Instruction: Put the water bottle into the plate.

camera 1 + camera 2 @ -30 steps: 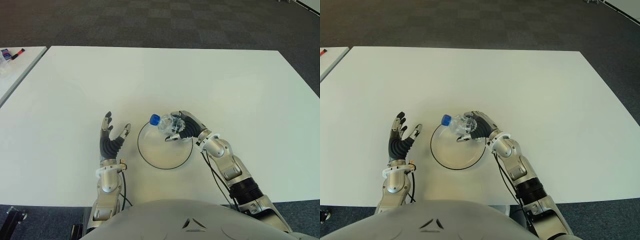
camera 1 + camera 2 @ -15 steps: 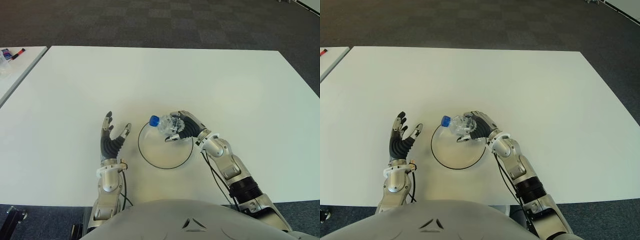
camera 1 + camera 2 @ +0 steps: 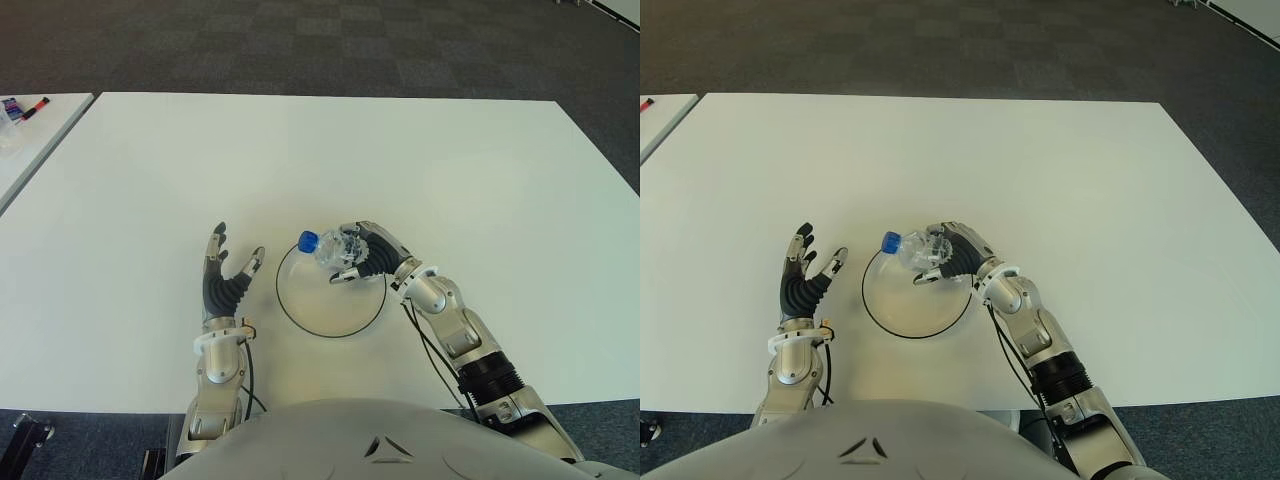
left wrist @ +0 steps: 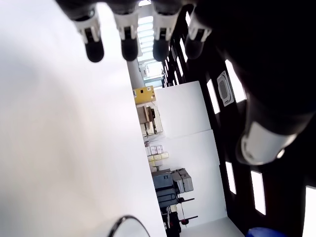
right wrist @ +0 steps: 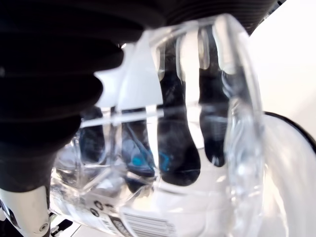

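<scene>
clear water bottle (image 3: pixel 328 246) gripped by right hand (image 3: pixel 372 258); barcode wrist-view only

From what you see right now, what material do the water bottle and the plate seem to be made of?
The water bottle, held by the right robot hand, looks like thin clear plastic: the fingers show through its glossy wall, and its cap is opaque blue. The plate seems clear glass or plastic with a dark rim; the white table shows through it.

A white table (image 3: pixel 400 150) stands on dark checkered carpet (image 3: pixel 300 40).
</scene>
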Available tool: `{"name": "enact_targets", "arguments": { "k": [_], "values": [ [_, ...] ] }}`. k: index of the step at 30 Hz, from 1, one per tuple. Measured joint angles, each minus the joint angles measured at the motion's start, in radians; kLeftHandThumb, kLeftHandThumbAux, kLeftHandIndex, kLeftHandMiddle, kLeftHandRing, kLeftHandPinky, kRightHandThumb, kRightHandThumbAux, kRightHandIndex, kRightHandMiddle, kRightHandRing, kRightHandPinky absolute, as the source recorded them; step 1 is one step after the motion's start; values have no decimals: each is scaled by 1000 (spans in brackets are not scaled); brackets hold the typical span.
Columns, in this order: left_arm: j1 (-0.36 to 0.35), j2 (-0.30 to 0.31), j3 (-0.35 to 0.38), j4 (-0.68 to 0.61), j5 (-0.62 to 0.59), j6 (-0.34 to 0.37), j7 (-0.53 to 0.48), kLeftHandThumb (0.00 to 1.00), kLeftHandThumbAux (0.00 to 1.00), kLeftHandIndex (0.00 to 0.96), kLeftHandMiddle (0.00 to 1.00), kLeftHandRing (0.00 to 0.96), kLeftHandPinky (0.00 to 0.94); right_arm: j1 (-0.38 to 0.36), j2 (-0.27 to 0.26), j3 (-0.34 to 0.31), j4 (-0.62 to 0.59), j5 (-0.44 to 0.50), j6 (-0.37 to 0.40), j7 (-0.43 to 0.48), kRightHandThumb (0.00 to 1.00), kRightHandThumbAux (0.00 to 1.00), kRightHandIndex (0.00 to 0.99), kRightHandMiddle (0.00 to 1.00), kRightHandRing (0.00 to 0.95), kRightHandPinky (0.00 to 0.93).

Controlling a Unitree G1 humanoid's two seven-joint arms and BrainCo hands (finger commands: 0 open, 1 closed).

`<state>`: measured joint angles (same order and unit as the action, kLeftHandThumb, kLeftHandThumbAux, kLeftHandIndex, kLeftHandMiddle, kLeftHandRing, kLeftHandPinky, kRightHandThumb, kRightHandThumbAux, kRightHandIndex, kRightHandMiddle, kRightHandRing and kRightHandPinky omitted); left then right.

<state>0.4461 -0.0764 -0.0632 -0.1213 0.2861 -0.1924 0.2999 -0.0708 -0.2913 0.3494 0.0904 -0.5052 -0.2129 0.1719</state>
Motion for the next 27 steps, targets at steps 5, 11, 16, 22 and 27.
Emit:
{"name": "enact_targets", "arguments": {
  "k": [5, 11, 16, 22, 27],
  "values": [
    [0, 0, -2, -4, 0, 1, 0, 229, 615, 53, 70, 54, 62, -2, -1, 0, 2, 0, 0, 0, 716, 711, 441, 849, 844, 844],
    [0, 0, -3, -16, 0, 8, 0, 232, 616, 48, 61, 47, 55, -3, -2, 1, 4, 0, -3, 0, 710, 711, 435, 777, 779, 764],
    [0, 0, -7, -19, 1, 14, 0, 232, 614, 48, 60, 44, 54, -6, -4, 0, 33, 8, -53, -3, 619, 637, 307, 477, 520, 526],
    [-1, 1, -15, -19, 2, 20, 1, 231, 607, 45, 59, 43, 54, -9, -10, 0, 61, 43, -108, 10, 534, 536, 131, 293, 350, 376],
    [-2, 2, -21, -20, 6, 23, 15, 232, 608, 43, 58, 43, 51, -14, -19, 0, 67, 46, -123, 21, 487, 496, 68, 219, 274, 316]
  ]
}}
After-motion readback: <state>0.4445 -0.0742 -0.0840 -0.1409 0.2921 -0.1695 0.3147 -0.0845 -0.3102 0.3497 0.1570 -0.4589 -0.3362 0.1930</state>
